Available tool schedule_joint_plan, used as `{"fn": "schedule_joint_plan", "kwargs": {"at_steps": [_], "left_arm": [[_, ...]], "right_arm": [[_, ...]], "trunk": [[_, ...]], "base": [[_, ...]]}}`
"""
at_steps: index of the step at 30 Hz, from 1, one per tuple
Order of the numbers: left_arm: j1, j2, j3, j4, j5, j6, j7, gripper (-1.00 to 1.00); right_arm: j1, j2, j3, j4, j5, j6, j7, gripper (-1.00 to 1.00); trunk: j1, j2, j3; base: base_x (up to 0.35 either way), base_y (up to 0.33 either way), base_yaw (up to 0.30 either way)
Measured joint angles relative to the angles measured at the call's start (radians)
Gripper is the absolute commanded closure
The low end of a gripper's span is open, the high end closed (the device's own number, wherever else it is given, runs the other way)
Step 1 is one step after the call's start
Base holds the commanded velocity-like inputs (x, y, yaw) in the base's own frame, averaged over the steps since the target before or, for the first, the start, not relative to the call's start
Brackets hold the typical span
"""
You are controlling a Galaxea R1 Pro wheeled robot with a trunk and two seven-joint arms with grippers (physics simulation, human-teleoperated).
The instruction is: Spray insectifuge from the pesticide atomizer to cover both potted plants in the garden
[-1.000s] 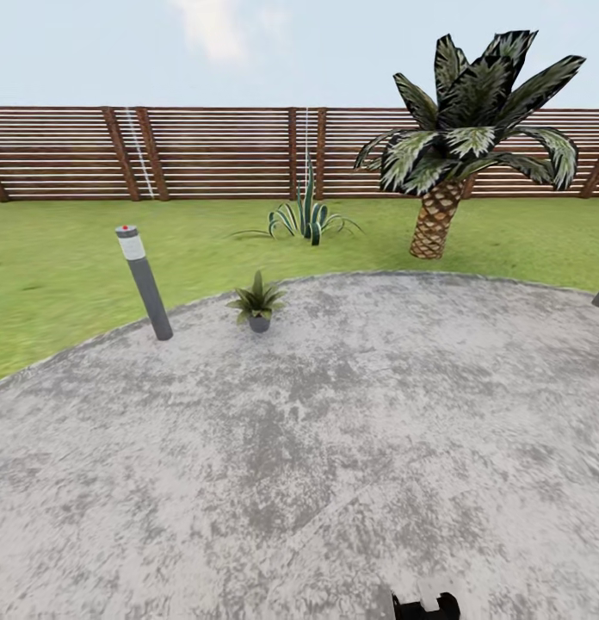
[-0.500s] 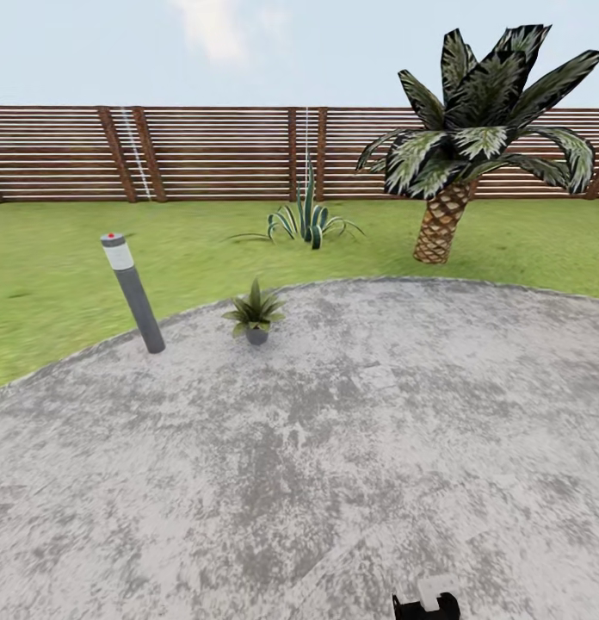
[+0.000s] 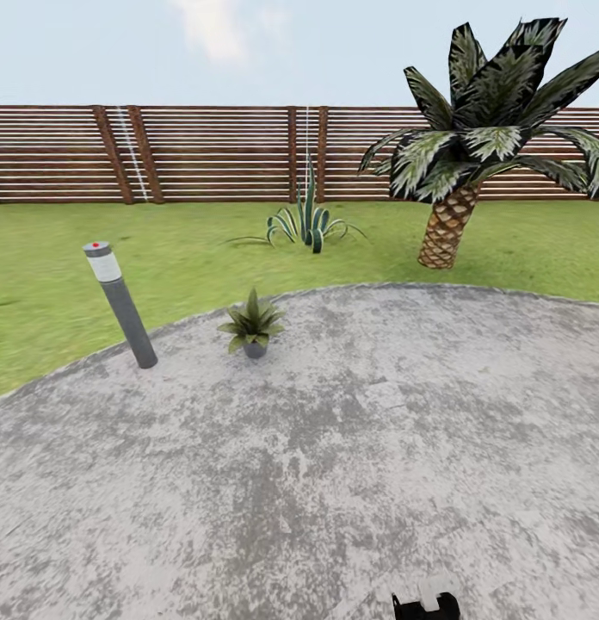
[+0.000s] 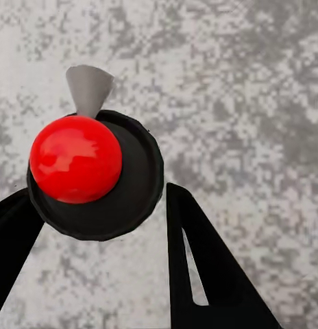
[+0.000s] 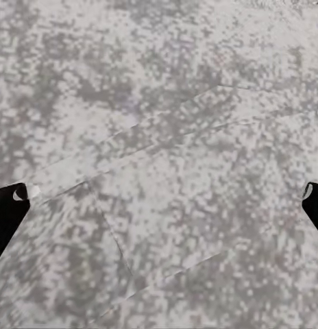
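Observation:
One potted plant (image 3: 253, 325), a small green rosette in a tiny grey pot, stands on the round paved patio (image 3: 351, 448) near its far left edge, well ahead of me. The second potted plant is out of view. In the left wrist view my left gripper (image 4: 101, 199) is shut on the pesticide atomizer (image 4: 83, 164), seen from above as a red ball on a black disc with a grey nozzle. It hangs over the paving. My right gripper (image 5: 159, 199) is open, its black fingertips (image 5: 8, 205) wide apart above bare paving.
A grey bollard lamp (image 3: 120, 306) stands left of the potted plant at the patio edge. Beyond lie the lawn (image 3: 188, 250), a spiky striped plant (image 3: 308, 220), a palm (image 3: 450, 224) at right and the slatted fence (image 3: 222, 151). A black robot part (image 3: 426, 607) shows at the bottom edge.
The whole head view has shifted as the camera moved: the potted plant and the bollard now sit lower and further left in the picture, the palm further right.

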Motion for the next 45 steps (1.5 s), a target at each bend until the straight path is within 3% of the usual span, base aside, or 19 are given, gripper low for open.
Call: {"fn": "schedule_joint_plan", "kwargs": {"at_steps": [45], "left_arm": [[0.001, 0.0, 0.0, 0.001, 0.0, 0.0, 0.0, 1.0]], "right_arm": [[0.011, 0.0, -0.001, -0.002, -0.001, 0.0, 0.0, -1.0]], "trunk": [[0.0, 0.0, 0.0]], "base": [[0.282, 0.233, 0.0]]}}
